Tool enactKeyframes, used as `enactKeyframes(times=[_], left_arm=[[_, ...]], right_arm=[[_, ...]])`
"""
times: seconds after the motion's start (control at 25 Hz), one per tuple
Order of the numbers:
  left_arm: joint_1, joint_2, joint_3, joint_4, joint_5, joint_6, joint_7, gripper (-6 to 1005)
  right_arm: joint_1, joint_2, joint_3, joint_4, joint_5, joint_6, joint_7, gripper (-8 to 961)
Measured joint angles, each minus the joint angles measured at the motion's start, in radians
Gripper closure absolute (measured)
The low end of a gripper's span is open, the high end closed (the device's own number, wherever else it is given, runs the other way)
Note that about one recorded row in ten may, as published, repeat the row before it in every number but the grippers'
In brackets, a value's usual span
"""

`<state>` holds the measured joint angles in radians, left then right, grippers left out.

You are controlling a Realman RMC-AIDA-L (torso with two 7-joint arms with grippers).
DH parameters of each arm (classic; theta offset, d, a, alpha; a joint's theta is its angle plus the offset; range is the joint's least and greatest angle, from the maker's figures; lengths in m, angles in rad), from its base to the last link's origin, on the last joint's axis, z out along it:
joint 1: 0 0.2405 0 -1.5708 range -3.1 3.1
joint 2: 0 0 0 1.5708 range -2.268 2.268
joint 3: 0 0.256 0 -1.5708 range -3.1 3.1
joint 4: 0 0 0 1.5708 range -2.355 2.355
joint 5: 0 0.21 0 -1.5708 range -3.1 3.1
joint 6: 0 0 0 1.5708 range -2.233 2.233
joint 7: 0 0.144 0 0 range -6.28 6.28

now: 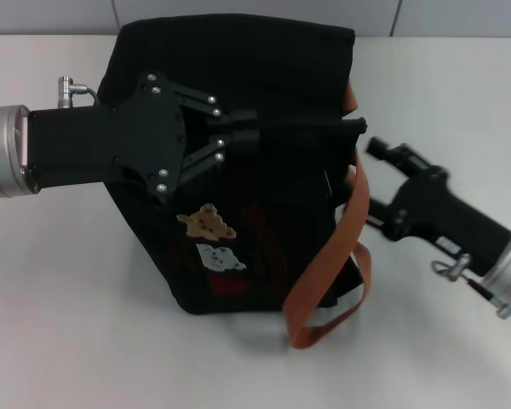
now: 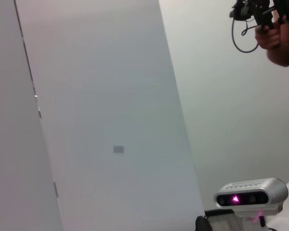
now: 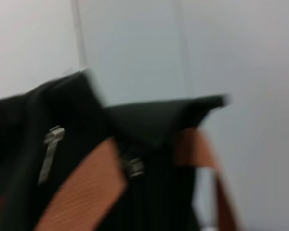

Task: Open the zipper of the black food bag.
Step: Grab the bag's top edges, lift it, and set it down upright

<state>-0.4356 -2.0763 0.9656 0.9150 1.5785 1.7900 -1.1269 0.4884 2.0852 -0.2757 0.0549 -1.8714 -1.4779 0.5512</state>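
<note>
Both grippers matte black – left gripper (image 1: 238,135) silver-screwed, right gripper (image 1: 381,158) cabled – on silver wrist cuffs

Place: I read this as a robotics lab or test room.
Work surface: a plain white table (image 1: 60,281) fills the head view, with a black orange-strapped bag on it.
Walls: pale grey panels (image 2: 106,106) with thin seams fill the left wrist view.
Equipment: a white sensor unit (image 2: 250,193) with a pink light sits at lower right there.
Person: at upper right, someone's hand (image 2: 274,41) holds a black cabled device, probably a controller.
</note>
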Motion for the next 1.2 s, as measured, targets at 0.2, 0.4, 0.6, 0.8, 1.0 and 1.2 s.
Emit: enactKeyframes(times=[0.2,0.4,0.6,0.8,1.0,1.2], left_arm=[[0.016,0.004,-0.001,-0.038,-0.061,-0.002,0.025,900],[0.042,0.007,-0.002,-0.056,-0.115,0.000,0.057,900],[0.045,0.007,-0.001,-0.106,-0.119,-0.005,0.087,900],[0.040,0.007,0.001,-0.122,-0.117,-0.008,0.094,903],[0.040,0.007,0.004,-0.123,-0.115,-0.010,0.094,905],[0.041,0.007,0.007,-0.126,-0.115,-0.024,0.101,906]], right_arm=[[-0.037,-0.002,0.088,-0.032,0.000,-0.050,0.042,121],[-0.023,-0.003,0.081,-0.060,-0.005,-0.095,0.095,122],[0.000,-0.004,0.079,-0.132,-0.006,-0.127,0.231,124],[0.033,-0.002,0.033,-0.151,-0.019,-0.152,0.132,125],[0.045,0.001,0.026,-0.127,-0.018,-0.182,-0.061,127],[0.046,0.002,0.036,-0.064,-0.013,-0.184,-0.283,128]])
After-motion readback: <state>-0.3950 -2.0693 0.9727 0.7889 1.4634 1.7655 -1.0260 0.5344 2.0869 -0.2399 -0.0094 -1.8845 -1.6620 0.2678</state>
